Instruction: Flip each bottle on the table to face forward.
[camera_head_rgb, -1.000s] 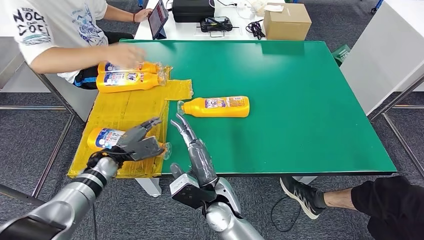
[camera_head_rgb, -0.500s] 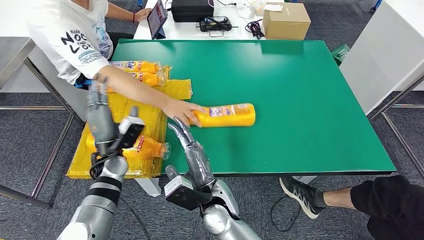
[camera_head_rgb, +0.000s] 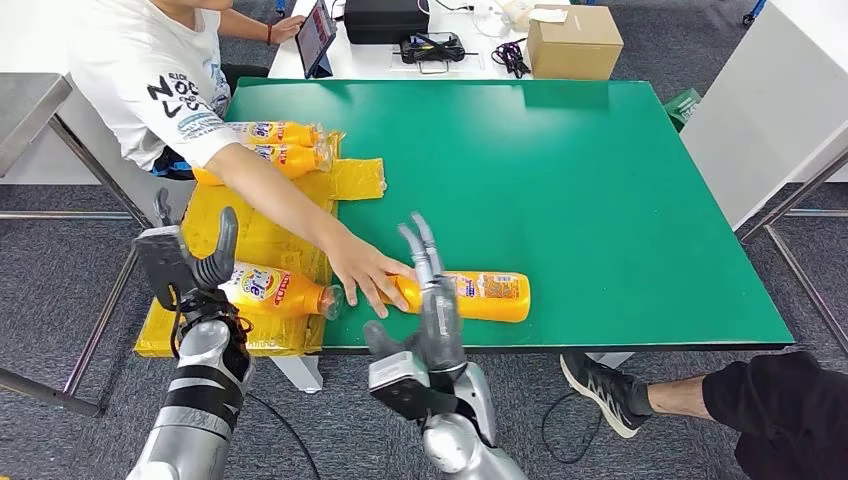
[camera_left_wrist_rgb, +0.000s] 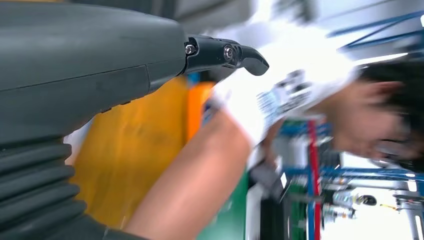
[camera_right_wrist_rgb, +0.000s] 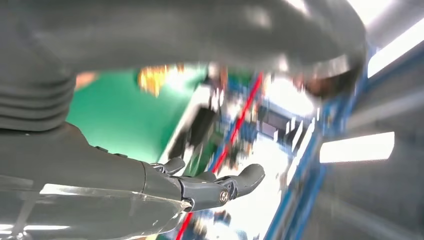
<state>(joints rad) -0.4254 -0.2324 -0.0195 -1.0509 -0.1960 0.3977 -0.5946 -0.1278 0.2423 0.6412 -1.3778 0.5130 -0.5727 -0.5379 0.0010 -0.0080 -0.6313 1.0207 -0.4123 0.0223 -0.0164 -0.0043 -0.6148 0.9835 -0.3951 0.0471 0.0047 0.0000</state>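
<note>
A yellow bottle (camera_head_rgb: 485, 296) lies on its side near the front edge of the green table (camera_head_rgb: 620, 200), and a person's hand (camera_head_rgb: 366, 275) grips its cap end. My right hand (camera_head_rgb: 430, 300) stands just in front of that bottle, fingers straight up and apart, holding nothing. Another yellow bottle (camera_head_rgb: 272, 290) lies on the yellow sheet (camera_head_rgb: 270, 225) to the left with its label up. My left hand (camera_head_rgb: 187, 262) is raised beside it, fingers up, holding nothing. Two more bottles (camera_head_rgb: 278, 133) (camera_head_rgb: 292, 158) lie at the sheet's far end. Both wrist views are blurred.
The person leans in from the back left, with an arm (camera_head_rgb: 275, 195) stretched across the sheet. A cardboard box (camera_head_rgb: 573, 42), a tablet (camera_head_rgb: 314, 35) and cables sit on the white desk behind. Another person's leg and shoe (camera_head_rgb: 600, 385) are under the table's front right.
The person has slid the bottle on the table toward the front edge and to the right. My right hand has followed to the right. My left hand has turned and risen beside the sheet's bottle.
</note>
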